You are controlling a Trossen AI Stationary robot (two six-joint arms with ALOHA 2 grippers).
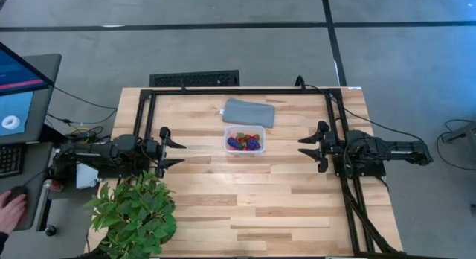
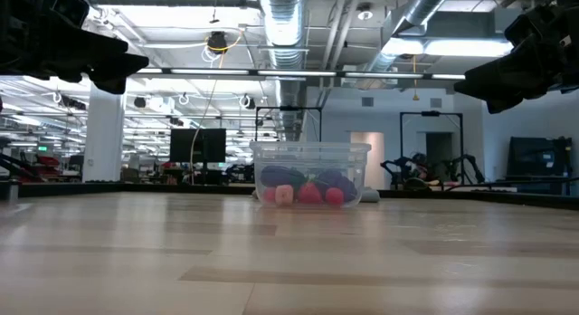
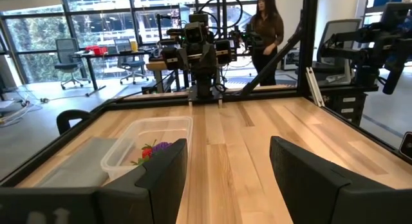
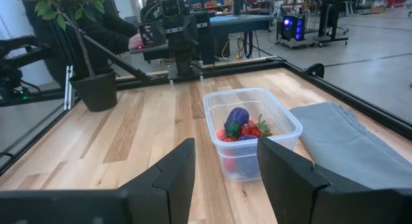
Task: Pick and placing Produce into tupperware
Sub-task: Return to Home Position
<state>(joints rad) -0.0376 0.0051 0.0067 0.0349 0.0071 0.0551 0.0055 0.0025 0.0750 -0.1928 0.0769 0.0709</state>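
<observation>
The clear tupperware (image 1: 245,140) stands on the wooden table a little behind its middle, with the produce (image 1: 244,142) inside it: red, pink and dark purple pieces (image 4: 242,129). My left gripper (image 1: 178,152) hovers open at the table's left edge, fingers pointing level toward the box. My right gripper (image 1: 303,147) hovers open at the right side, facing the box. Both are well clear of the box and hold nothing. In the low view the box (image 2: 310,174) rests flat on its bottom.
A flat grey-blue pad (image 1: 249,112) lies just behind the box. A leafy green plant (image 1: 134,212) stands at the near left corner. A black frame (image 1: 242,91) runs along the table's far and side edges. A person's hand (image 1: 10,207) rests on a mouse off the left.
</observation>
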